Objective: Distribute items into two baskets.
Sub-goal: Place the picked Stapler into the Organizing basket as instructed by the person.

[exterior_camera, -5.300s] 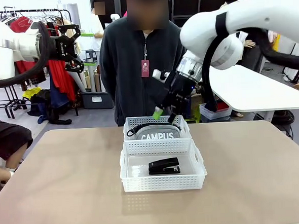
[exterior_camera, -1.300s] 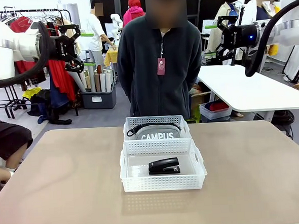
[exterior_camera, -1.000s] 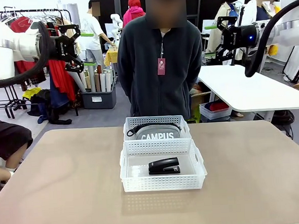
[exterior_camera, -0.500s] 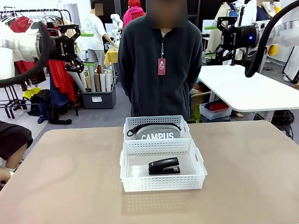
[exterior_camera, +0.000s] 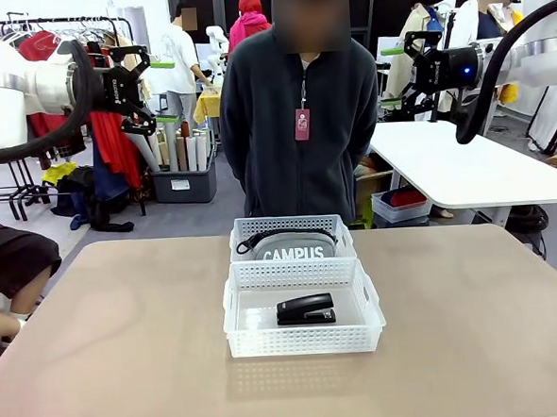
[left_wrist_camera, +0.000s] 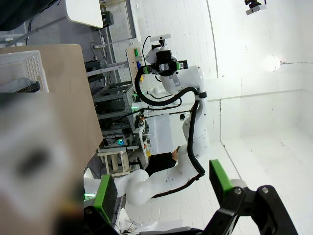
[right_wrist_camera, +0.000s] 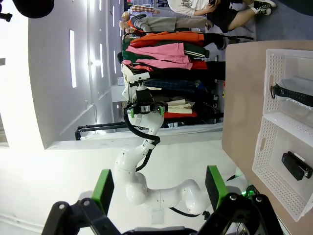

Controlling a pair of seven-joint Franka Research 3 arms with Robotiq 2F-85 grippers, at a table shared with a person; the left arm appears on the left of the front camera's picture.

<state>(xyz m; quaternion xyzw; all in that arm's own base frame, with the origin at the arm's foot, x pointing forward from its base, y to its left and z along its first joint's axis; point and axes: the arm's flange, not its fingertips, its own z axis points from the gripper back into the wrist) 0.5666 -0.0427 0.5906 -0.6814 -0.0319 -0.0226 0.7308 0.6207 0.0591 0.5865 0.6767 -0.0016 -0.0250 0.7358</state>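
Two translucent white rectangular plastic baskets with lattice sides sit one behind the other at the middle of the tan surface (exterior_camera: 108,351), long walls touching. The far basket (exterior_camera: 247,231) holds the grey fabric pouch with white "CAMPUS" lettering and a black strap (exterior_camera: 295,248), which fills most of its floor, the strap arching along the back edge. The near basket (exterior_camera: 239,336) holds the small black desk stapler (exterior_camera: 305,309), lying flat on its base, about centred from side to side, apart from every wall. One item per basket: judged from this layout, the distribution looks complete, which would explain why neither arm is over the work. The left gripper (exterior_camera: 155,76) is raised high at the picture's left, well above and well to the left of the baskets, its green-padded fingers spread apart with nothing between them; in the left wrist view the gripper (left_wrist_camera: 161,188) shows the same wide gap, with a corner of a basket (left_wrist_camera: 22,66) far off at the top left. The right gripper (exterior_camera: 390,72) hangs high at the right, likewise well apart from both baskets, fingers apart and empty; in the right wrist view its gripper (right_wrist_camera: 156,188) frames open air, with the two baskets, the pouch strap (right_wrist_camera: 293,95) and the stapler (right_wrist_camera: 296,165) far off to one side. A person in a dark zip jacket (exterior_camera: 297,122) stands at the far edge, just behind the far basket, arms behind the back. Both arms look parked in a retracted pose.
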